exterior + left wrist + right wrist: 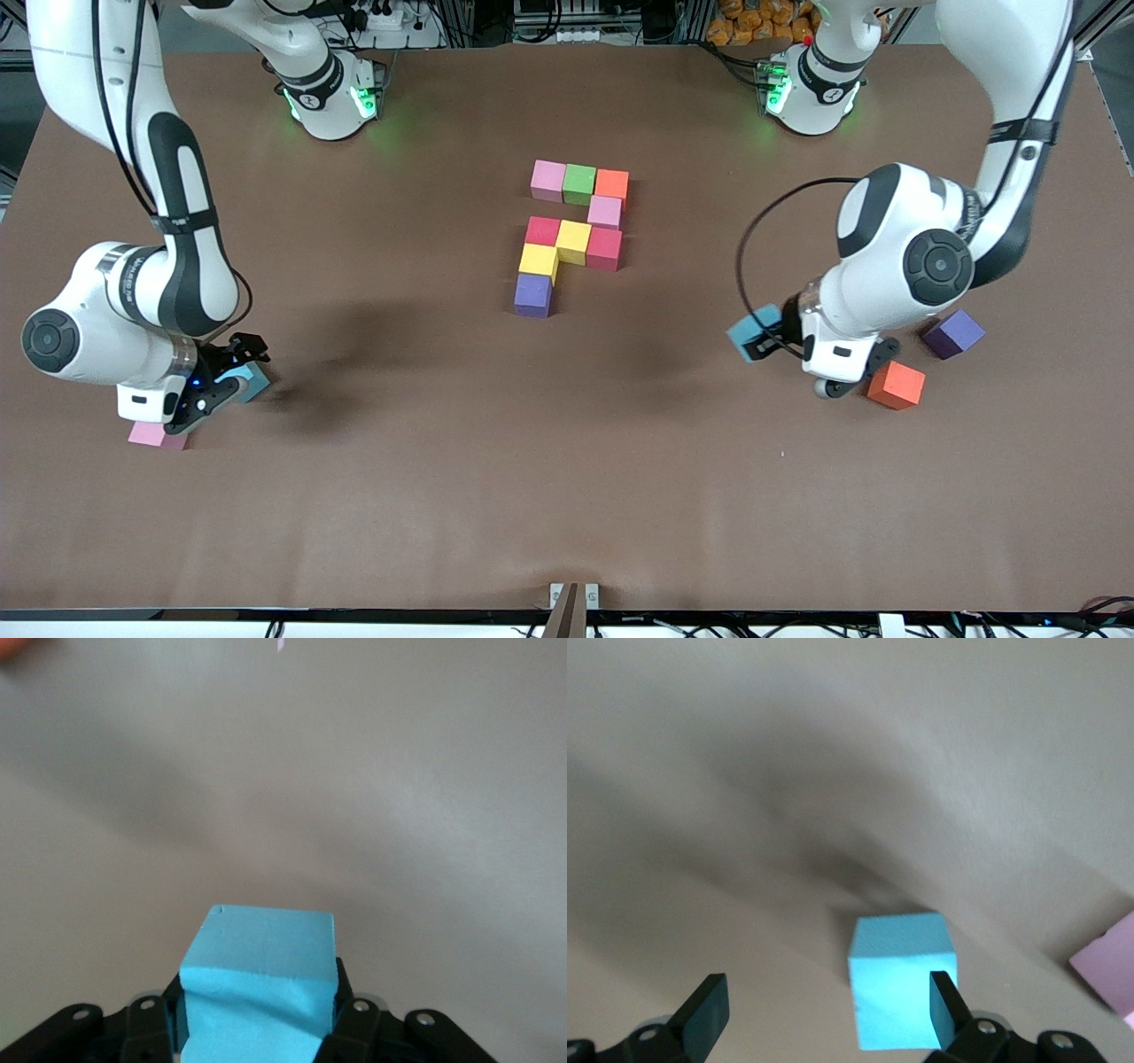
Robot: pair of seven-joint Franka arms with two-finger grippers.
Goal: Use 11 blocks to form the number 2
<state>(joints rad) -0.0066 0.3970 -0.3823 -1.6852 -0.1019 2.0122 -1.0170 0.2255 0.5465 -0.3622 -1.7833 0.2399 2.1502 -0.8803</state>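
The unfinished number 2 lies mid-table: pink [547,180], green [579,183] and orange [611,185] blocks in a row, then pink [604,212], then red [542,231], yellow [573,242], red [603,248], then yellow [538,260] and purple [532,294]. My left gripper [764,335] [257,1032] is shut on a sky-blue block [749,335] [261,948], held above the table toward the left arm's end. My right gripper [232,379] [826,1010] is open above the other sky-blue block [252,381] [902,992], which rests on the table.
A loose pink block [158,434] lies by the right gripper and also shows in the right wrist view [1109,970]. A loose orange block [896,385] and a purple block [952,333] lie beside the left arm's wrist. The brown table [567,496] is bare nearer the front camera.
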